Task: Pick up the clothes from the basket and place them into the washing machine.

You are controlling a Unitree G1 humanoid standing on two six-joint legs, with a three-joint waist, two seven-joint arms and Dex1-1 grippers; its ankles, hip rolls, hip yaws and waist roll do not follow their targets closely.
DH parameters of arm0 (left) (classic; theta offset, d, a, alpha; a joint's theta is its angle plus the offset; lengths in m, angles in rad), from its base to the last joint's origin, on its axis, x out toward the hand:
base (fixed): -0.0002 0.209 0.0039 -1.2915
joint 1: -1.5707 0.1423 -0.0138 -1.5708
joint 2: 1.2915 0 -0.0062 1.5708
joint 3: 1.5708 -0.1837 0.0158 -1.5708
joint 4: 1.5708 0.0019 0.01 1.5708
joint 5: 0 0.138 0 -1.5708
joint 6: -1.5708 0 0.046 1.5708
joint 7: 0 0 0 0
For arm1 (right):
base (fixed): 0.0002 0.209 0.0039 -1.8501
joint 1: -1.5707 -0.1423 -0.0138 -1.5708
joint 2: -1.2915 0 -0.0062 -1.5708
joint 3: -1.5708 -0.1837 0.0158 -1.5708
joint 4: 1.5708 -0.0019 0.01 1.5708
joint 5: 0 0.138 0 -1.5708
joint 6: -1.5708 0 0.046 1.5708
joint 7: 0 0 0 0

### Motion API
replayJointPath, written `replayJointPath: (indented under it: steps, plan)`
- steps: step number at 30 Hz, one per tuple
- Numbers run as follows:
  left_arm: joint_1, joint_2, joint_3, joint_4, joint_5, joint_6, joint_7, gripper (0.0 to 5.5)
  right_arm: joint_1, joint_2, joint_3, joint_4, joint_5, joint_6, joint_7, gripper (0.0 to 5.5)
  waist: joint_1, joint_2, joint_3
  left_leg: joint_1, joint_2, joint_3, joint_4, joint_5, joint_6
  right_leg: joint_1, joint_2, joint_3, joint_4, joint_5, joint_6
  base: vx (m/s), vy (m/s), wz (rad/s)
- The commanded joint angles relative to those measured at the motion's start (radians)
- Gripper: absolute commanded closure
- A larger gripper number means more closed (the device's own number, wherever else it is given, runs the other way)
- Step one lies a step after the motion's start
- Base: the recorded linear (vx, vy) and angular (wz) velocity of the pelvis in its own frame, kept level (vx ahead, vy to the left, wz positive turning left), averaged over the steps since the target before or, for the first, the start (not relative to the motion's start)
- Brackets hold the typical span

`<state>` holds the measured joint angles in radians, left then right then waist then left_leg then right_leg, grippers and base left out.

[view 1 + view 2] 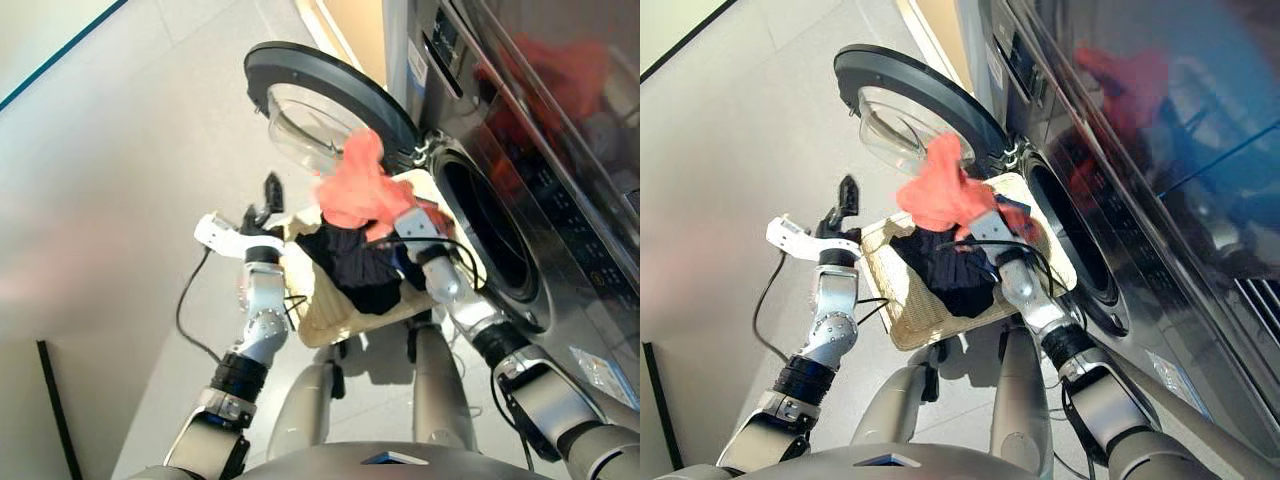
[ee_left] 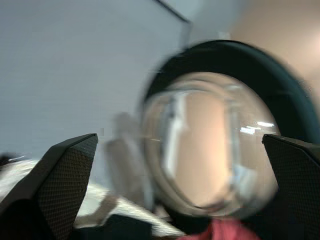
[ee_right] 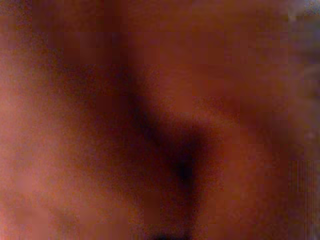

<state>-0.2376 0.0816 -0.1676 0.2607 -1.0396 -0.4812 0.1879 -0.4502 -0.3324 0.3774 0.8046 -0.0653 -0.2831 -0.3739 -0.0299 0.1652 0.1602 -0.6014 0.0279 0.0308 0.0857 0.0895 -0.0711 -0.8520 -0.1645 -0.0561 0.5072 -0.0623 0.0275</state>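
- One coral-red garment (image 1: pixel 362 192) is up in the air, bunched over the right gripper (image 1: pixel 400 222), above the basket (image 1: pixel 318 318) and just left of the washing machine (image 1: pixel 520 170) opening.
- Right wrist view is filled with red cloth, so the fingers are hidden; the cloth hanging off that gripper suggests it is clamped on it.
- Two dark garments, one black (image 1: pixel 372 290) and one navy (image 1: pixel 345 252), lie heaped together in the basket, right under the lifted one.
- Left gripper (image 1: pixel 266 205) hangs left of the basket, its fingers (image 2: pixel 60 175) spread apart with nothing between them, facing the open glass door (image 1: pixel 310 120).
- Handling, as I judge it: all three pieces look light, soft and floppy, so they will sag and trail rather than keep shape; nothing fragile or slippery.
- Best hold is likely a pinch on a raised fold near the middle of a bunch, so less cloth dangles.
- Loose red ends could catch on the door rim or the drum (image 1: pixel 490 235) edge, so the bundle should go well inside before release.
- Dark pair overlap, so a grab may lift both together.
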Motion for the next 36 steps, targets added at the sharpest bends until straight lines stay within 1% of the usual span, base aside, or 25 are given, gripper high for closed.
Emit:
replayJointPath:
  steps: [1, 3, 6, 10, 12, 15, 16, 17, 18, 19, 21, 22, 23, 24, 25, 26, 27, 28, 29, 31, 32, 33, 34, 36]
  plan:
    - [-0.048, 0.045, 0.046, -0.007, 0.086, -0.072, 0.015, 0.0, -0.141, 0.046, -0.056, 0.018, 0.068, -0.052, -0.106, 5.5, -0.005, -0.02, 0.021, -0.049, -0.02, 0.004, 0.117, -0.083, 0.043, 0.01, 0.001, 0.006, -0.24, 0.221, 0.083, 0.0, 0.0, 0.0]
    - [-0.039, 0.046, 0.044, 0.01, 0.099, -0.072, 0.023, 0.0, -0.167, 0.049, -0.104, 0.076, 0.113, -0.058, -0.143, 5.5, -0.001, -0.017, 0.027, -0.081, -0.022, 0.0, 0.128, -0.083, 0.046, -0.021, -0.001, 0.008, -0.226, 0.22, 0.081, 0.0, 0.0, 0.0]
    - [-0.032, 0.053, 0.046, 0.032, 0.13, -0.067, 0.034, 0.0, -0.207, 0.046, -0.167, 0.087, 0.175, -0.072, -0.198, 5.5, 0.004, -0.014, 0.033, -0.127, -0.029, -0.005, 0.142, -0.083, 0.051, -0.073, -0.001, 0.014, -0.204, 0.22, 0.079, -0.003, 0.018, 0.019]
    - [-0.022, 0.059, 0.053, 0.061, 0.154, -0.063, 0.048, 0.0, -0.286, 0.009, -0.224, 0.115, 0.194, -0.064, -0.276, 5.5, 0.014, -0.004, 0.038, -0.184, -0.036, -0.014, 0.153, -0.081, 0.054, -0.138, -0.003, 0.02, -0.177, 0.219, 0.078, 0.0, 0.0, 0.0]
    - [-0.019, 0.065, 0.062, 0.061, 0.156, -0.063, 0.055, 0.0, -0.352, -0.02, -0.27, 0.142, 0.236, -0.064, -0.306, 5.5, 0.026, 0.004, 0.041, -0.219, -0.041, -0.018, 0.162, -0.082, 0.057, -0.179, -0.008, 0.025, -0.153, 0.216, 0.079, 0.0, 0.0, 0.0]
    - [-0.007, 0.085, 0.063, 0.054, 0.152, -0.063, 0.065, 0.0, -0.483, -0.101, -0.316, 0.254, 0.31, -0.05, -0.35, 5.5, 0.049, 0.017, 0.047, -0.279, -0.046, -0.025, 0.194, -0.088, 0.062, -0.238, -0.014, 0.031, -0.116, 0.21, 0.078, 0.0, 0.0, 0.0]
    - [0.0, 0.093, 0.059, 0.049, 0.144, -0.061, 0.063, 0.0, -0.531, -0.135, -0.312, 0.302, 0.329, -0.039, -0.361, 5.5, 0.057, 0.02, 0.047, -0.297, -0.047, -0.027, 0.205, -0.089, 0.064, -0.258, -0.013, 0.032, -0.103, 0.209, 0.078, 0.0, 0.0, 0.0]
    - [0.0, 0.093, 0.06, 0.049, 0.144, -0.061, 0.063, 0.0, -0.532, -0.135, -0.312, 0.303, 0.329, -0.039, -0.361, 5.5, 0.057, 0.02, 0.047, -0.298, -0.047, -0.027, 0.205, -0.089, 0.064, -0.259, -0.013, 0.033, -0.102, 0.209, 0.078, 0.0, 0.0, 0.0]
    - [0.013, 0.107, 0.055, 0.036, 0.145, -0.059, 0.061, 0.0, -0.586, -0.183, -0.315, 0.341, 0.338, -0.032, -0.39, 5.5, 0.066, 0.024, 0.046, -0.327, -0.049, -0.027, 0.225, -0.092, 0.066, -0.286, -0.012, 0.035, -0.083, 0.206, 0.078, 0.0, 0.0, 0.0]
    - [0.027, 0.12, 0.043, 0.028, 0.144, -0.052, 0.058, 0.0, -0.639, -0.249, -0.324, 0.397, 0.36, -0.017, -0.427, 5.5, 0.075, 0.028, 0.051, -0.365, -0.049, -0.032, 0.261, -0.095, 0.069, -0.323, -0.012, 0.038, -0.049, 0.202, 0.076, 0.0, 0.0, 0.0]
    - [0.036, 0.131, 0.025, 0.028, 0.138, -0.045, 0.057, 0.0, -0.682, -0.324, -0.325, 0.458, 0.389, 0.004, -0.467, 5.5, 0.08, 0.029, 0.05, -0.403, -0.051, -0.034, 0.304, -0.105, 0.073, -0.362, -0.013, 0.039, -0.003, 0.191, 0.075, 0.051, 0.007, 0.098]
    - [0.043, 0.14, 0.019, 0.035, 0.131, -0.039, 0.059, 0.0, -0.709, -0.365, -0.331, 0.493, 0.414, 0.016, -0.488, 5.5, 0.086, 0.032, 0.044, -0.405, -0.049, -0.045, 0.32, -0.134, 0.07, -0.375, -0.007, 0.042, 0.034, 0.154, 0.083, 0.106, 0.005, 0.206]
    - [0.047, 0.145, 0.013, 0.033, 0.126, -0.036, 0.059, 0.0, -0.725, -0.396, -0.333, 0.51, 0.438, 0.013, -0.501, 5.5, 0.086, 0.034, 0.045, -0.422, -0.051, -0.044, 0.337, -0.138, 0.071, -0.392, -0.007, 0.045, 0.056, 0.15, 0.082, 0.005, 0.006, 0.195]
    - [0.046, 0.144, 0.011, 0.032, 0.125, -0.036, 0.059, 0.0, -0.728, -0.4, -0.331, 0.514, 0.441, 0.011, -0.499, 5.5, 0.083, 0.032, 0.047, -0.442, -0.054, -0.034, 0.343, -0.115, 0.075, -0.407, -0.013, 0.042, 0.05, 0.177, 0.073, -0.082, 0.02, 0.15]
    - [0.058, 0.146, 0.001, 0.026, 0.114, -0.032, 0.064, 0.0, -0.751, -0.427, -0.336, 0.497, 0.478, -0.002, -0.567, 5.5, 0.079, 0.032, 0.052, -0.466, -0.06, -0.034, 0.373, -0.121, 0.075, -0.432, -0.008, 0.045, 0.079, 0.171, 0.072, -0.081, 0.022, 0.122]
    - [0.061, 0.142, 0.001, 0.026, 0.107, -0.03, 0.067, 0.0, -0.748, -0.445, -0.376, 0.47, 0.524, -0.048, -0.592, 5.5, 0.07, 0.034, 0.055, -0.482, -0.063, -0.035, 0.393, -0.125, 0.075, -0.447, -0.006, 0.044, 0.096, 0.168, 0.073, 0.0, 0.0, 0.0]
    - [0.066, 0.139, 0.002, 0.031, 0.095, -0.029, 0.069, 0.0, -0.742, -0.451, -0.405, 0.452, 0.552, -0.067, -0.632, 5.5, 0.067, 0.033, 0.055, -0.496, -0.066, -0.037, 0.407, -0.13, 0.075, -0.459, -0.006, 0.047, 0.107, 0.165, 0.072, 0.0, 0.0, 0.0]
    - [0.069, 0.135, -0.004, 0.03, 0.089, -0.024, 0.068, 0.0, -0.738, -0.463, -0.429, 0.413, 0.577, -0.113, -0.657, 5.5, 0.061, 0.034, 0.058, -0.506, -0.067, -0.038, 0.423, -0.134, 0.074, -0.473, -0.006, 0.051, 0.122, 0.162, 0.072, 0.0, 0.0, 0.0]
    - [0.073, 0.133, -0.006, 0.037, 0.085, -0.025, 0.066, 0.0, -0.718, -0.477, -0.446, 0.405, 0.594, -0.111, -0.66, 5.5, 0.055, 0.033, 0.058, -0.514, -0.068, -0.037, 0.432, -0.139, 0.074, -0.481, -0.006, 0.054, 0.137, 0.158, 0.073, 0.0, 0.0, 0.0]
    - [0.075, 0.138, -0.012, 0.04, 0.083, -0.025, 0.059, 0.0, -0.717, -0.494, -0.441, 0.401, 0.597, -0.115, -0.651, 5.5, 0.054, 0.03, 0.056, -0.527, -0.072, -0.037, 0.448, -0.142, 0.073, -0.49, -0.008, 0.058, 0.148, 0.156, 0.073, 0.052, -0.007, 0.022]
    - [0.076, 0.14, -0.022, 0.041, 0.084, -0.028, 0.056, 0.0, -0.726, -0.507, -0.433, 0.386, 0.6, -0.128, -0.653, 5.5, 0.055, 0.03, 0.053, -0.524, -0.074, -0.047, 0.466, -0.171, 0.068, -0.494, -0.001, 0.065, 0.175, 0.125, 0.081, 0.097, -0.009, 0.036]
    - [0.075, 0.144, -0.024, 0.046, 0.085, -0.029, 0.054, 0.0, -0.731, -0.51, -0.42, 0.387, 0.595, -0.127, -0.646, 5.5, 0.055, 0.029, 0.053, -0.532, -0.076, -0.046, 0.476, -0.169, 0.068, -0.502, -0.001, 0.067, 0.18, 0.13, 0.08, 0.0, 0.0, 0.0]
    - [0.072, 0.142, -0.029, 0.049, 0.086, -0.031, 0.051, 0.0, -0.733, -0.506, -0.418, 0.385, 0.597, -0.135, -0.647, 5.5, 0.049, 0.028, 0.06, -0.551, -0.078, -0.037, 0.489, -0.152, 0.071, -0.511, -0.006, 0.065, 0.173, 0.155, 0.071, -0.086, 0.017, -0.002]
    - [0.064, 0.146, -0.034, 0.057, 0.091, -0.035, 0.046, 0.0, -0.73, -0.488, -0.422, 0.391, 0.612, -0.148, -0.64, 5.5, 0.048, 0.029, 0.058, -0.557, -0.079, -0.039, 0.501, -0.151, 0.07, -0.514, -0.005, 0.065, 0.178, 0.16, 0.071, -0.036, 0.007, -0.026]
